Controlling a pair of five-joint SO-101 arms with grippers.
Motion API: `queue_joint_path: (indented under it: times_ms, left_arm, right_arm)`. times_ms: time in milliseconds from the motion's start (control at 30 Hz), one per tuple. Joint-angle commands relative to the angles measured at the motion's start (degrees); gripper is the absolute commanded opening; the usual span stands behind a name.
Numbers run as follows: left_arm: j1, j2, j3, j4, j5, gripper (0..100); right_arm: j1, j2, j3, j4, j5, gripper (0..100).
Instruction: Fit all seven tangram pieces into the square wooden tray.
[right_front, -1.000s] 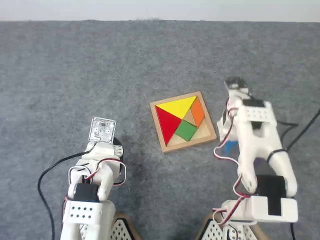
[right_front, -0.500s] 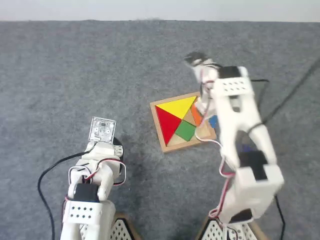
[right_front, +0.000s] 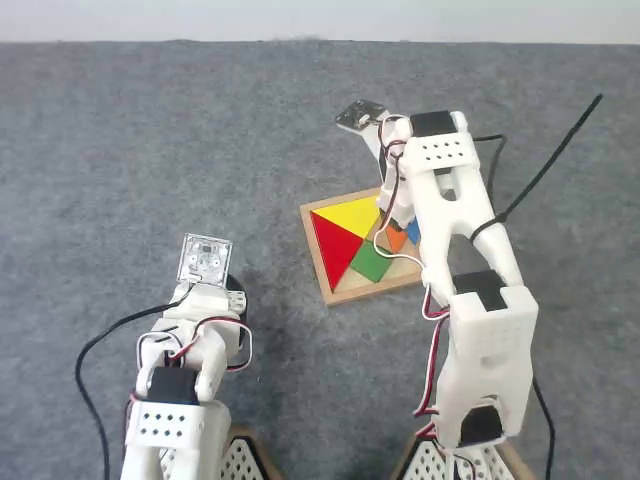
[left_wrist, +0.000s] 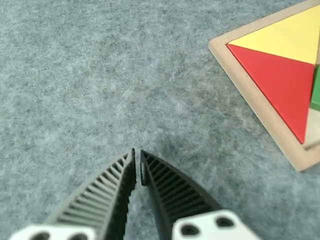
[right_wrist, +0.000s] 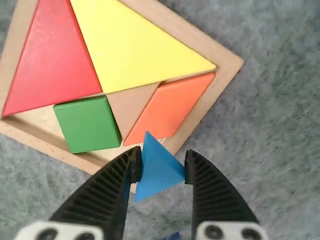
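The square wooden tray (right_front: 328, 288) lies tilted at the table's middle. It holds a yellow triangle (right_wrist: 135, 45), a red triangle (right_wrist: 50, 65), a green square (right_wrist: 87, 122) and an orange parallelogram (right_wrist: 172, 102), with a bare triangular gap (right_wrist: 127, 107) between them. My right gripper (right_wrist: 160, 155) is shut on a small blue triangle (right_wrist: 157, 167), held over the tray's rim (right_wrist: 227, 62) beside the orange piece; the high view shows the blue triangle (right_front: 412, 232) under the right arm. My left gripper (left_wrist: 136, 152) is shut and holds nothing, low over the felt, left of the tray (left_wrist: 250, 90).
Grey felt (right_front: 150, 130) covers the table, with open room to the left and behind the tray. A black cable (right_front: 550, 170) trails from the right arm. The left arm's base (right_front: 175, 420) sits at the near edge.
The right arm has swung from the tray's right side to over its right corner, carrying the blue triangle with it. The left arm has stayed still.
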Motion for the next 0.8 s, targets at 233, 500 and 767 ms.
queue_joint_path:
  times_ms: [233, 500, 767]
  left_arm:
    - [-0.3, -0.7, -0.5, 0.4, 0.4, 2]
    - [-0.3, -0.7, -0.5, 0.4, 0.4, 2]
    - [-0.3, -0.7, -0.5, 0.4, 0.4, 2]
  right_arm:
    - [-4.9, -1.1, -2.8, 7.2, -1.6, 9.1]
    - [-15.2, -0.4, -2.8, 4.7, 0.9, 9.1]
    - [-17.2, 0.5, -2.5, 5.0, 16.5, 9.1]
